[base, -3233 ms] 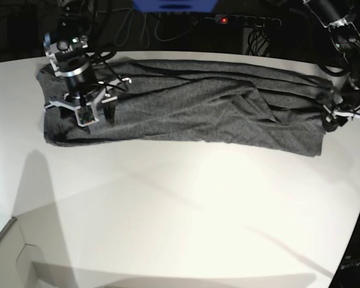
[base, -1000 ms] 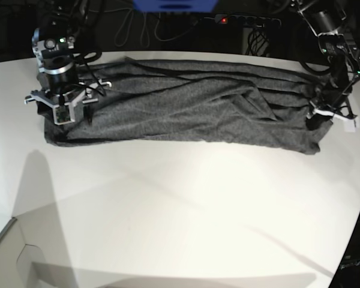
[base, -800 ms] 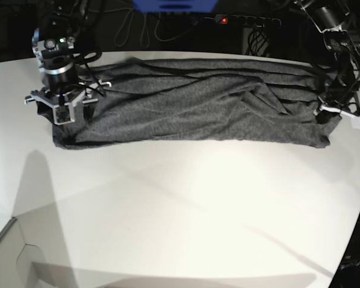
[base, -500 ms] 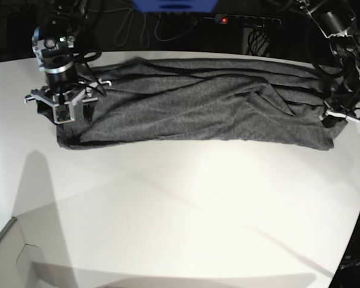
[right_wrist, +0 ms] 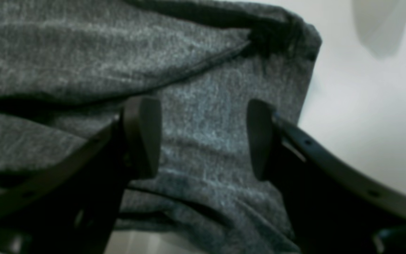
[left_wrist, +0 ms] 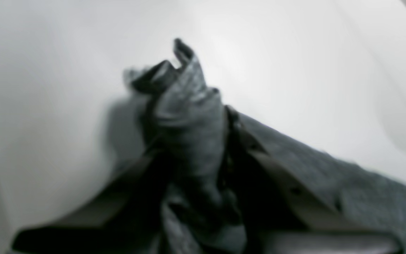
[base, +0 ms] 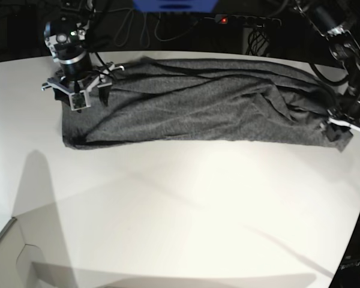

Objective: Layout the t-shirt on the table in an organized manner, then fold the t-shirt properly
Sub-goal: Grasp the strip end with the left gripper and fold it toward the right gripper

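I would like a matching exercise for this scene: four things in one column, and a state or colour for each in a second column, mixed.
Things:
1. left gripper
2. right gripper
3. shirt
4. table

States:
A. white
B. jaws open, above cloth
C. dark grey, lying wrinkled
D. shut on bunched cloth

Pairs: 1-D, 2-B, 3-C, 4-A
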